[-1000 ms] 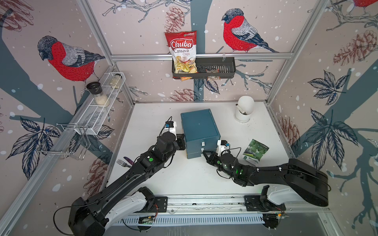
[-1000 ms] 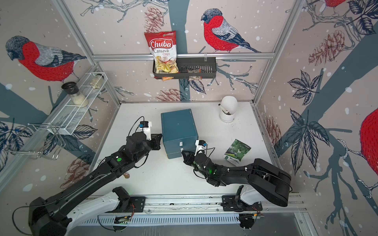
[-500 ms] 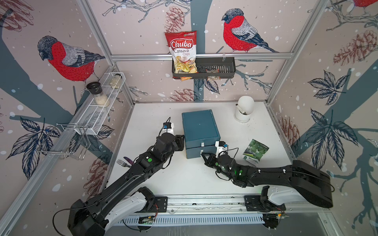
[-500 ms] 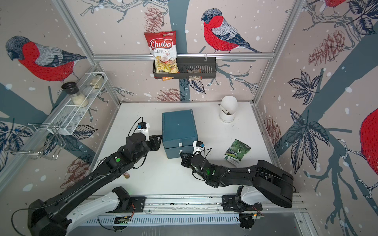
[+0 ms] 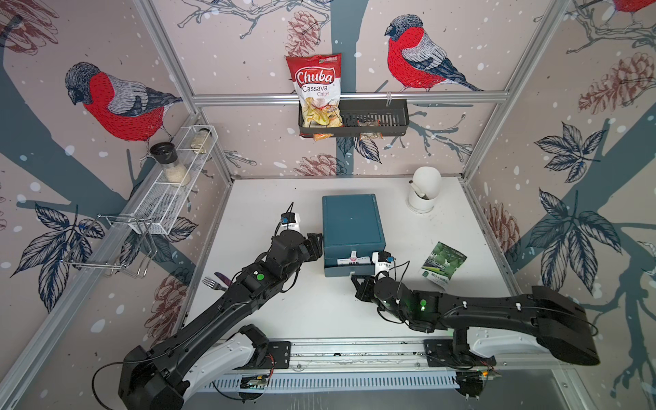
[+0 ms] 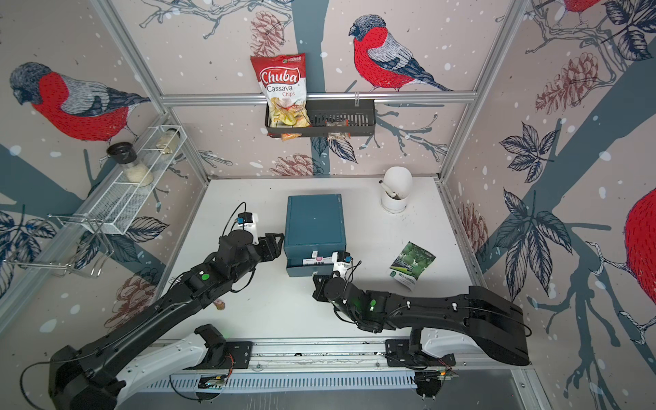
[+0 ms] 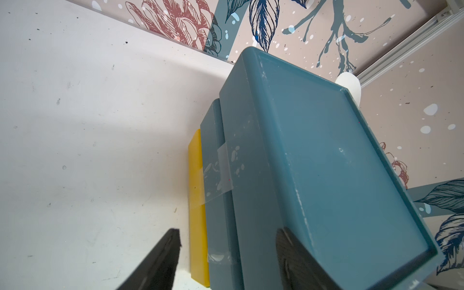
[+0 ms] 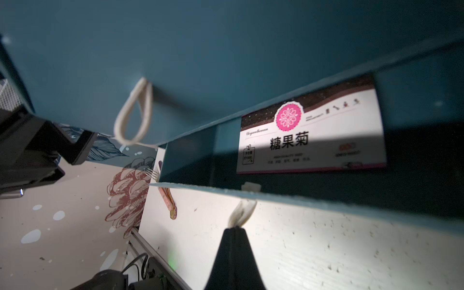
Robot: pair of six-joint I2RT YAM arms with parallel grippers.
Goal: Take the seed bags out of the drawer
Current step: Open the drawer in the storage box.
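We hold the lower drawer [image 5: 349, 272] of the teal plastic box [image 5: 351, 220] open by its white cord loop [image 8: 242, 213], right jaws clamped on it, arm low over the white worktop [image 5: 319, 312], exposing the pink-flower seed packet [image 8: 311, 140] inside. Left jaws stand apart at the box's side; the green-and-white packet [image 5: 443, 264] lies outside.

Pale wallpaper [image 5: 248, 42] with red-breasted birds [image 5: 415, 56], pine cones [image 5: 301, 32] and blue leaves [image 5: 575, 234] covers the walls [image 5: 525, 149], silver metal bars [image 5: 443, 95] run along their edges, a white wire shelf [image 5: 167, 202] hangs on a side wall and a black basket [image 5: 394, 117] on the back wall, above a white table [image 5: 269, 198].
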